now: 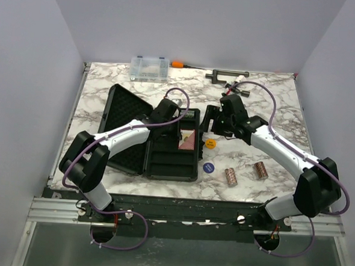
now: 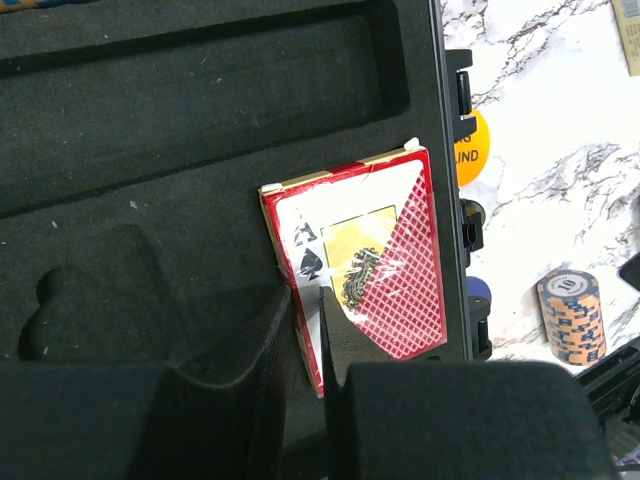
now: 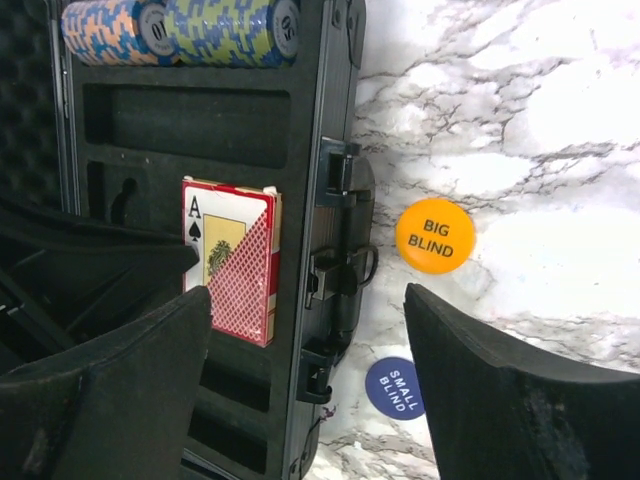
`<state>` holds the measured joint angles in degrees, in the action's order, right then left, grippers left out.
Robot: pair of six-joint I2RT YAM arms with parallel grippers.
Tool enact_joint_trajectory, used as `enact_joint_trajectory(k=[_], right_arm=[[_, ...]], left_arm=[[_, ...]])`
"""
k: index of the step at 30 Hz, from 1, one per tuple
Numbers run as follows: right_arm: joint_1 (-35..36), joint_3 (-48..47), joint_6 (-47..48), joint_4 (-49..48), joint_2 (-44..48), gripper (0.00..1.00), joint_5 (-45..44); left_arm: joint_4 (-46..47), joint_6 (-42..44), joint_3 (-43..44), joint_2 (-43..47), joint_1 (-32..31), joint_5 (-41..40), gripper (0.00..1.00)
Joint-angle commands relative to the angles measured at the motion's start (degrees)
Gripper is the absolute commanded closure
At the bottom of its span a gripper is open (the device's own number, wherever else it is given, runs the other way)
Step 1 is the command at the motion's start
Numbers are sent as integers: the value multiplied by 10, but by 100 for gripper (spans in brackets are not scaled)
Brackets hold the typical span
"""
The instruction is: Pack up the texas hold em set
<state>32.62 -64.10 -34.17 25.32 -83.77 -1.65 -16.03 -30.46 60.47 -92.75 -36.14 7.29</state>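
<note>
The black foam-lined case (image 1: 169,162) lies open, its lid (image 1: 126,127) flat to the left. My left gripper (image 2: 305,300) is shut on the left edge of the red card deck (image 2: 380,260), which leans tilted in the case's foam tray (image 2: 150,150). My right gripper (image 3: 308,295) is open and hangs over the case's right rim and handle (image 3: 345,250). Two chip rolls (image 3: 170,28) lie in the case's far slot. On the marble beside the case lie the orange disc (image 3: 434,235), the blue disc (image 3: 395,388) and two loose chip rolls (image 1: 231,176) (image 1: 260,170).
Along the back edge of the table stand a small clear organiser box (image 1: 149,68), an orange-handled tool (image 1: 178,64), a dark tool (image 1: 226,74) and a black-and-white tool (image 1: 237,86). Grey walls close in the table on three sides.
</note>
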Motion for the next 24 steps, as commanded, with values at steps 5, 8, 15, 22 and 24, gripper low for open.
enact_joint_trajectory(k=[5, 8, 15, 22, 24], right_arm=[[2, 45, 15, -59, -42, 38, 65], [2, 50, 21, -78, -63, 41, 98], [13, 45, 16, -134, -132, 58, 145], [59, 17, 4, -153, -198, 60, 139], [62, 17, -1, -155, -205, 60, 131]], left_arm=[[-38, -2, -14, -51, -19, -66, 78], [-65, 0, -9, -52, -22, -106, 75], [-116, 13, -4, -50, -22, -176, 76], [-151, 15, -12, -41, -21, -221, 76], [-161, 16, -12, -42, -21, -233, 76]])
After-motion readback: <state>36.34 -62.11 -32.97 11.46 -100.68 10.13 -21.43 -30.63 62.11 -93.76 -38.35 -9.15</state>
